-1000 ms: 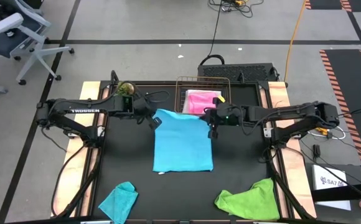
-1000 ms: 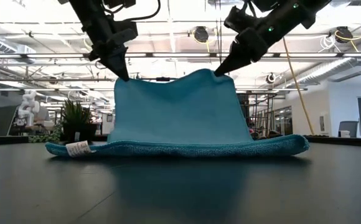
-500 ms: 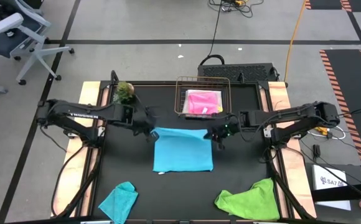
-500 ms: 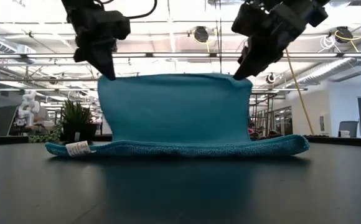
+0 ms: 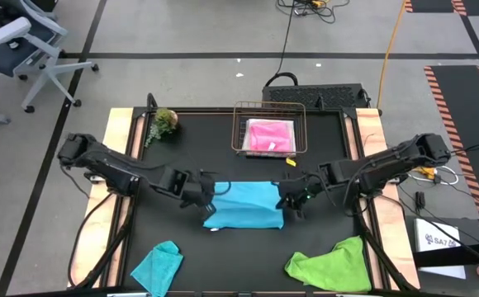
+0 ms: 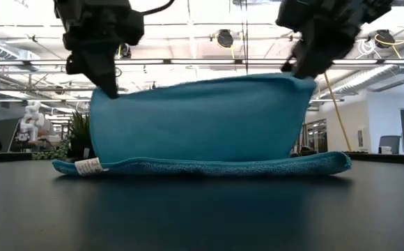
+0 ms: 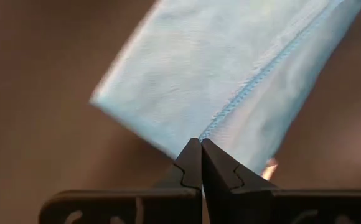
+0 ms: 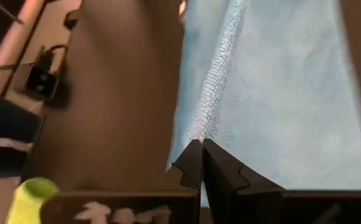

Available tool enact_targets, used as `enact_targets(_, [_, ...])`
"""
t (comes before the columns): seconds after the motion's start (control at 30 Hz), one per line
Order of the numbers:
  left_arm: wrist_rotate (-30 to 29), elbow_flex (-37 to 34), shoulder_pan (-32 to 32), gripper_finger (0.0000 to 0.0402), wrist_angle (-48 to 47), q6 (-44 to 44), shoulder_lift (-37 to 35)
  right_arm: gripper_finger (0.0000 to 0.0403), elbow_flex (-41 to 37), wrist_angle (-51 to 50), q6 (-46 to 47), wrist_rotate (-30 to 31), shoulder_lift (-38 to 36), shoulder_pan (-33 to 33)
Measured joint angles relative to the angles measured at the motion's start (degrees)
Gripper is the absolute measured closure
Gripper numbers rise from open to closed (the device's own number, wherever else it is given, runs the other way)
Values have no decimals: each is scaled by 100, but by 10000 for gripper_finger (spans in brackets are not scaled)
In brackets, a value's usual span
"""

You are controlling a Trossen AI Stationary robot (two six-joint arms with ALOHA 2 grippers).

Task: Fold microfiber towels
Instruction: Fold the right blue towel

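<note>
Both pincers carried forward, left pincer (image 5: 207,196) and right pincer (image 5: 286,200) pinching sky blue towel (image 5: 244,206) corners, apparently above its front edge.

Both arms swung toward the table's near side, carrying the far edge of the sky blue towel (image 5: 244,205) over its lower half. The left pincer (image 5: 209,198) and right pincer (image 5: 285,200) — each clamped on a corner — moved forward, so the raised edge pulled taut and the towel's visible footprint shrank.

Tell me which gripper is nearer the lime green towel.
Right. The right gripper, shut on the blue towel, is nearer the lime green towel; the left gripper holds the towel's opposite corner, farther off.
</note>
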Motion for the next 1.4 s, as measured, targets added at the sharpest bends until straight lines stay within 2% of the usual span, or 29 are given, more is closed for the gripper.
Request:
enact_targets(0.23, [364,-11,-480,401,327,-459,589,403,-609,976,933,67,14,648])
enact_targets(0.53, [619,-7,-721,393,819,-789,1018,399,-1162,2009,1682,451,170,1194])
enact_targets(0.8, [675,-4,-718,352,951,-842,988,336,-1223,2239,1994,591,576,1445])
enact_targets(0.93, [1017,-9,-714,330,1077,-894,991,308,-1221,2245,1823,604,595,1441])
enact_targets(1.07, [1372,4,-767,325,1461,-808,991,299,-1218,2316,1764,732,593,1379])
enact_targets(1.17, [1344,113,-838,328,1532,-718,991,301,-1218,2319,1676,772,588,1355])
enact_targets(1.4, [680,326,-827,353,1576,-622,875,309,-1218,2322,1652,934,588,1351])
